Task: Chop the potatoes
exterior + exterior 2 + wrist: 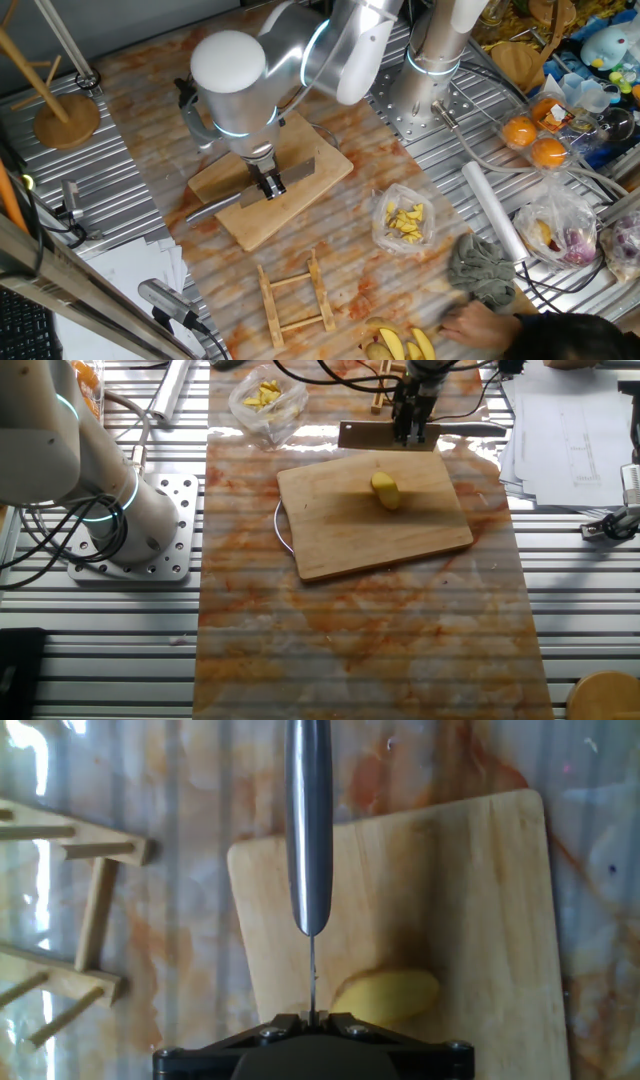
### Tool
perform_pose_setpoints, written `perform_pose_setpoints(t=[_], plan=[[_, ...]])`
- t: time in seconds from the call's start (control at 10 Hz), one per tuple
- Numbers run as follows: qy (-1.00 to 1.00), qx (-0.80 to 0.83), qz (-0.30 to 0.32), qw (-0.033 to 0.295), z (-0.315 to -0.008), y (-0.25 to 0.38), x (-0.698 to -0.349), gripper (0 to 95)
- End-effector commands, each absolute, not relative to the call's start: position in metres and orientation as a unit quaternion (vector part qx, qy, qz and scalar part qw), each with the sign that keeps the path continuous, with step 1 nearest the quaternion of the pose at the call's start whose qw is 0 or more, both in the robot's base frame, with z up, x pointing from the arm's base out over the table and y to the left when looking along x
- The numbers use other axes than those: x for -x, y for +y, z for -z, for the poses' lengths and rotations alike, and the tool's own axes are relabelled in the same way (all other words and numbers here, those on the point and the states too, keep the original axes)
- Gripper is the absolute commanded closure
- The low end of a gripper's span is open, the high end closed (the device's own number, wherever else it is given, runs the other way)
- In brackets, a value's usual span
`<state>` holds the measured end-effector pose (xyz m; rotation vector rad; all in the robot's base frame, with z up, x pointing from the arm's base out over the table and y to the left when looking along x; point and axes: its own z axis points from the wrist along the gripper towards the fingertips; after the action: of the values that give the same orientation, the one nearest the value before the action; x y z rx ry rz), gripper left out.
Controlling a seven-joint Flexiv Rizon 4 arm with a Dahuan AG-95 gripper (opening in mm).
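Potato [386, 490] is what you are dealing with here: one small, smooth, pale-yellow oval lying near the middle of the wooden cutting board [340, 540], whole and uncut as far as the views show. Judge it as light, firm and dense, with a rounded and probably slick skin, so expect it to roll or skid on the board if the blade meets it off-centre; it will not crush, but it may squirt sideways. You do not take hold of the potato itself: your hold is on the knife [420, 433], a flat steel cleaver whose blade sits between the fingers of the claw [411, 432], which is clamped on it. In the hand view the blade [309, 830] shows edge-on as a thin, shiny strip running away from the claw, and the potato [386, 996] lies just to one side of that line, not under it. From the other fixed view the knife appears to hang over the board's far edge, apart from the potato. The board is pale, matte, grained wood with rounded corners, resting on a glossy, orange-stained marbled sheet [370, 650] over the ribbed metal tabletop [100, 650]. A small wooden rack [295, 297] stands beside the board, and a clear plastic bag of yellow chunks [405, 220] lies nearby.
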<state>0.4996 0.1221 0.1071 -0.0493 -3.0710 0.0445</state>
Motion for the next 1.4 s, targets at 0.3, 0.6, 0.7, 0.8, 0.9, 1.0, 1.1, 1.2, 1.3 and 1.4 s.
perform_pose_setpoints(t=[0.3, 0.6, 0.7, 0.8, 0.9, 1.0, 1.1, 1.2, 1.3, 1.4], plan=[[-0.999, -0.025, -0.013, 0.025, -0.108, 0.121, -0.499, 95.0], [-0.999, -0.038, -0.017, 0.014, -0.091, 0.11, -0.488, 95.0], [-0.999, -0.04, -0.018, 0.014, -0.089, 0.108, -0.488, 95.0], [-0.999, -0.042, -0.018, 0.016, -0.088, 0.106, -0.488, 95.0], [-0.999, -0.043, -0.018, 0.017, -0.088, 0.105, -0.486, 95.0], [-0.999, -0.043, -0.017, 0.018, -0.087, 0.104, -0.485, 95.0], [-0.999, -0.044, -0.019, 0.02, -0.085, 0.102, -0.483, 95.0], [-0.999, -0.046, -0.02, 0.019, -0.082, 0.101, -0.481, 95.0], [-0.999, -0.046, -0.02, 0.018, -0.08, 0.1, -0.481, 95.0], [-0.999, -0.046, -0.017, 0.018, -0.079, 0.1, -0.481, 95.0]])
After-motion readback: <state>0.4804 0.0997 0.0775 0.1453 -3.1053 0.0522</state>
